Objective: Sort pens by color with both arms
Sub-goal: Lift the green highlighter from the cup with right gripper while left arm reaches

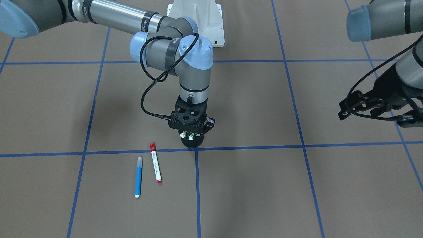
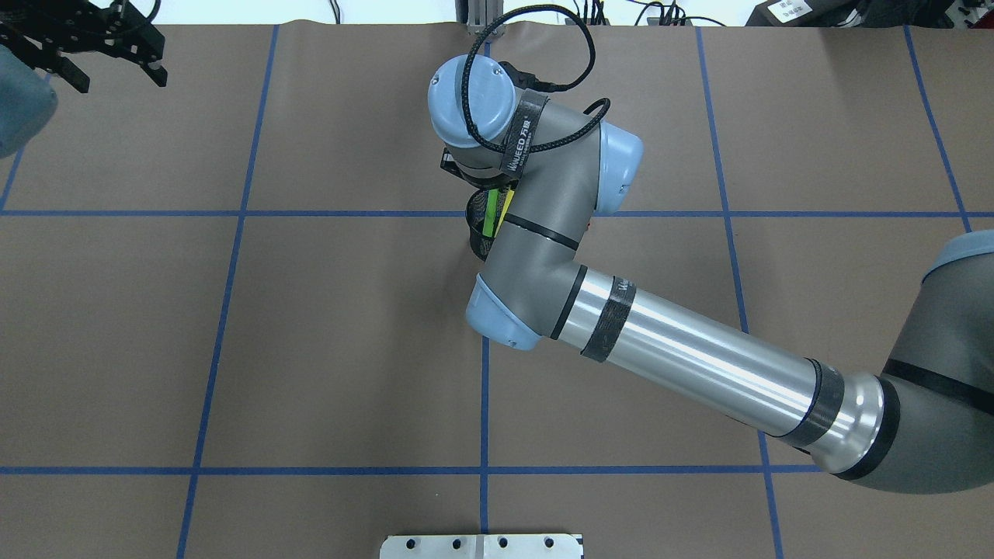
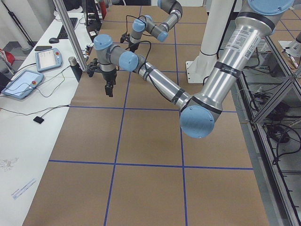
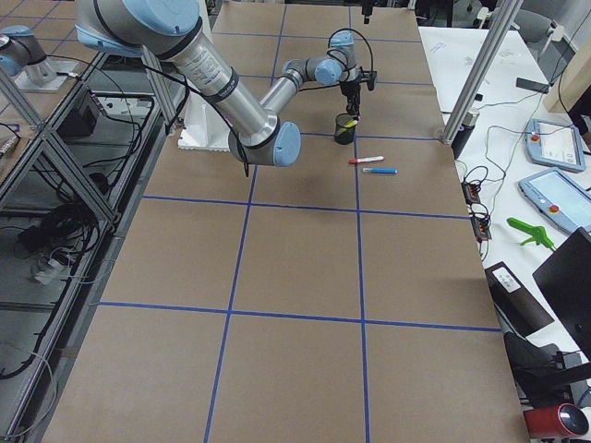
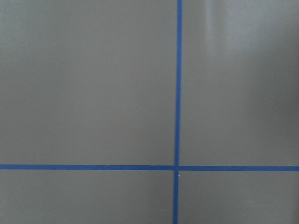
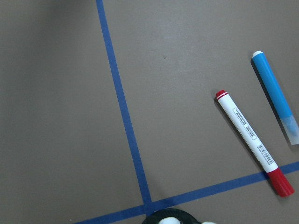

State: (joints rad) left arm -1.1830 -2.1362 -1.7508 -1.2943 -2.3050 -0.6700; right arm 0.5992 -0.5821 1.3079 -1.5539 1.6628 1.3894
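Observation:
The blue pen point(image 1: 138, 177) and the white pen with a red cap point(image 1: 156, 162) lie side by side on the brown table. Both also show in the right wrist view, blue point(image 6: 275, 95) and red-capped point(image 6: 252, 142). The light green pen point(image 2: 491, 213) and the yellow pen point(image 2: 505, 208) stand tilted in the black mesh cup point(image 1: 191, 141). My right gripper point(image 1: 191, 132) hangs just above the cup's mouth, its jaws nearly closed; its fingertips are hidden under its body. My left gripper point(image 2: 118, 78) is open and empty, raised far off at the table's far left corner.
Blue tape lines point(image 1: 251, 147) split the table into squares. The white base pedestal point(image 1: 198, 19) stands at the robot's edge. My right forearm point(image 2: 699, 357) reaches across the middle of the table. The left wrist view shows only table and tape.

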